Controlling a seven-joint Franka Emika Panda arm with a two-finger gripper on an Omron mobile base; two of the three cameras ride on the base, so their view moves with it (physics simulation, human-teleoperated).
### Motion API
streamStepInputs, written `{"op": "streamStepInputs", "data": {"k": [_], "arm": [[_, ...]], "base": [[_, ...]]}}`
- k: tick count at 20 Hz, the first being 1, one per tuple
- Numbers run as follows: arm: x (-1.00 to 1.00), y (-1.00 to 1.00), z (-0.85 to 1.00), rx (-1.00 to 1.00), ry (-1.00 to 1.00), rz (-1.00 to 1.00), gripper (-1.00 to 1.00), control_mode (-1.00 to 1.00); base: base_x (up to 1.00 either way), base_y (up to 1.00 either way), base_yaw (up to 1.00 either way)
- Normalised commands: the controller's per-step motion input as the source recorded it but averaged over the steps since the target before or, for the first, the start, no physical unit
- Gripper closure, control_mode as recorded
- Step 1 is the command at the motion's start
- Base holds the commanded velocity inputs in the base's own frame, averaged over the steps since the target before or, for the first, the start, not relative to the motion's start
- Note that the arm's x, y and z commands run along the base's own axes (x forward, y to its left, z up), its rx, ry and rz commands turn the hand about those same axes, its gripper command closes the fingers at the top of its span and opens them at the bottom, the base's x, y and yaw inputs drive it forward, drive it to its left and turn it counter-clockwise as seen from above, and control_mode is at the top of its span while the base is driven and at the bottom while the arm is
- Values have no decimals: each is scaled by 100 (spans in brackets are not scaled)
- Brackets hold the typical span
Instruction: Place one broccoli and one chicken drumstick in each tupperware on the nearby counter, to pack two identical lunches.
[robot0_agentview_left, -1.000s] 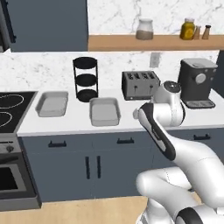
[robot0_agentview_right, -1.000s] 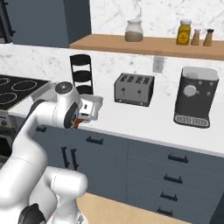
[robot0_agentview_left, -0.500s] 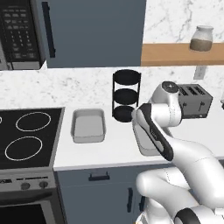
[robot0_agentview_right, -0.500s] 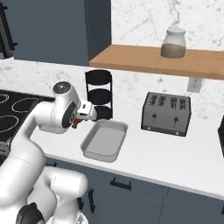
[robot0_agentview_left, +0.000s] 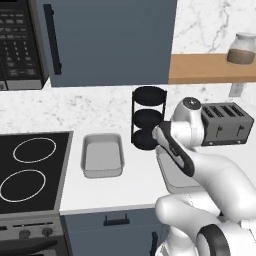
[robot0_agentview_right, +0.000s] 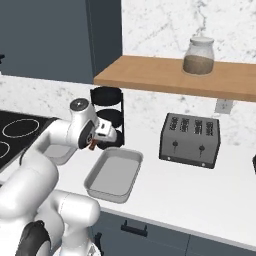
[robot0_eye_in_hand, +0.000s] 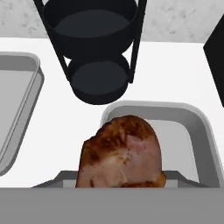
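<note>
White counter (robot0_agentview_left: 130, 187) in the left view: 1 tray (robot0_agentview_left: 102, 155) at center.

Right view: gripper (robot0_agentview_right: 95, 142), left of center, clamps a drumstick (robot0_agentview_right: 93, 145) above the other tray (robot0_agentview_right: 114, 175).

Hand view: the drumstick, bottom center, looks light, firm, greasy; best pinched across the bulb.

A white marble-patterned wall (robot0_agentview_left: 65, 107) backs the white tabletop (robot0_agentview_right: 210, 192). At 12 o'clock in the left base view hangs a dark blue-grey wall cabinet (robot0_agentview_left: 112, 42); at 9 o'clock lies a black stovetop (robot0_agentview_left: 30, 167). A wooden wall shelf (robot0_agentview_right: 170, 77) carries a glass jar (robot0_agentview_right: 199, 56) above a dark four-slot toaster (robot0_agentview_right: 190, 140).
</note>
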Motion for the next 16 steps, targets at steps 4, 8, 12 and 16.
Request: {"op": "streamStepInputs", "data": {"k": [4, 8, 12, 16], "arm": [[0, -36, -69, 0, 11, 0, 100, -100], [0, -14, -67, 0, 12, 0, 100, -100], [0, -13, -55, 0, 13, 0, 100, -100], [0, -21, -40, 0, 14, 0, 100, -100]], "base": [[0, 0, 0], [0, 0, 0], [0, 0, 0], [0, 0, 0]]}}
